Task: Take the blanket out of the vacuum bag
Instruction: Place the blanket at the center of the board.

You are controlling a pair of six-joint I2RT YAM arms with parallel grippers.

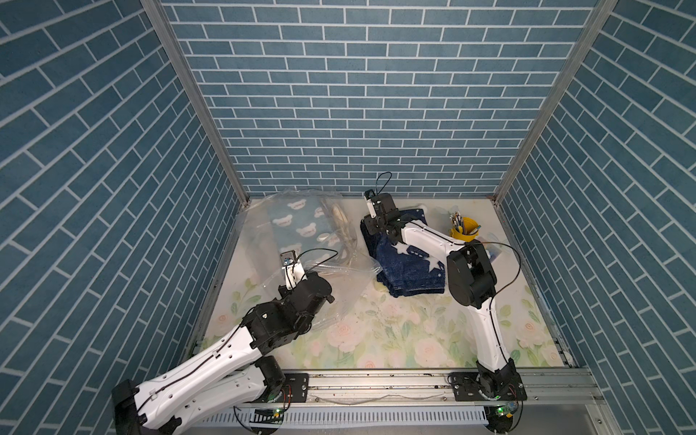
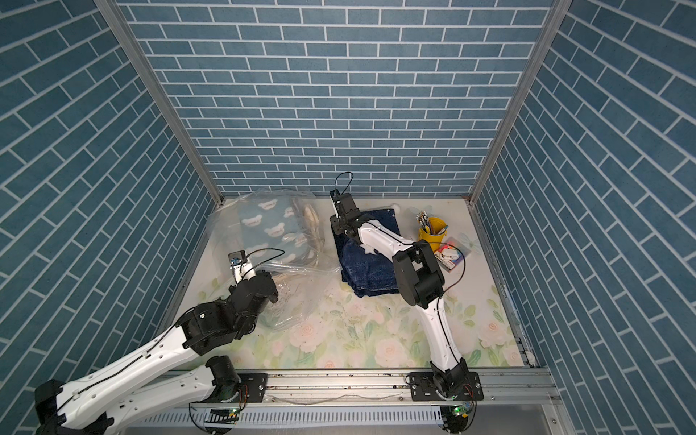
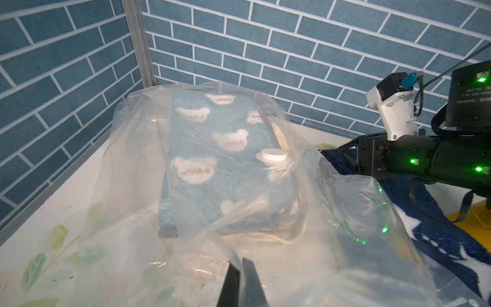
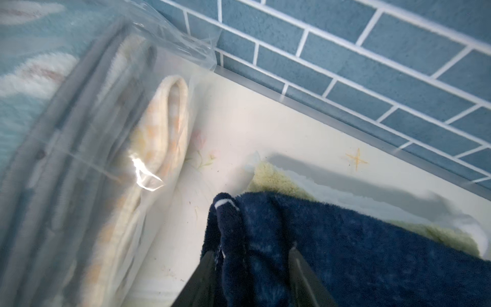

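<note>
Overhead stereo pair, two wrist close-ups

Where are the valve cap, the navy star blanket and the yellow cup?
valve cap point(image 3: 274, 154): left wrist view, flat top.
navy star blanket point(image 1: 403, 271): in a top view, folded middle.
yellow cup point(image 1: 462, 232): in a top view, outer wall.

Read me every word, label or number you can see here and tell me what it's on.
Red script on the white bears of the pale blue blanket in the bag: too blurred to read.
White print on the right arm: upside down, too small to read.
Packet by the yellow cup: any print too small to read.
Nothing else carries text.
</note>
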